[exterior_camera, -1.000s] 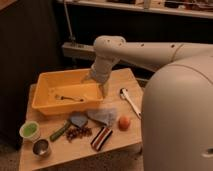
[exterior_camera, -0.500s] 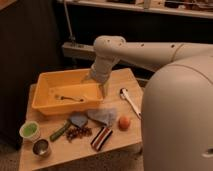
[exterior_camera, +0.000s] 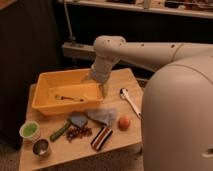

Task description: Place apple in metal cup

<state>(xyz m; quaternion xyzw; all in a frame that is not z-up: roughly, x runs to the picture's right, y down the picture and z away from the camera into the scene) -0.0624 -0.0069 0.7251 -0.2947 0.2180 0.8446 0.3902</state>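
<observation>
The apple [exterior_camera: 124, 122] is a small orange-red fruit on the wooden table [exterior_camera: 120, 80], near the front right. The metal cup [exterior_camera: 41, 148] is a short shiny grey cup at the table's front left corner. My gripper [exterior_camera: 98, 86] hangs from the white arm over the right end of the yellow bin [exterior_camera: 47, 82], well behind the apple and far from the cup. It holds nothing that I can see.
A white cup with green contents [exterior_camera: 30, 131] stands beside the metal cup. A green vegetable [exterior_camera: 60, 131], a dark reddish-brown cluster [exterior_camera: 79, 132], a grey-blue cloth [exterior_camera: 102, 116], a striped packet [exterior_camera: 102, 138] and a white utensil [exterior_camera: 129, 100] lie on the table. My white body fills the right.
</observation>
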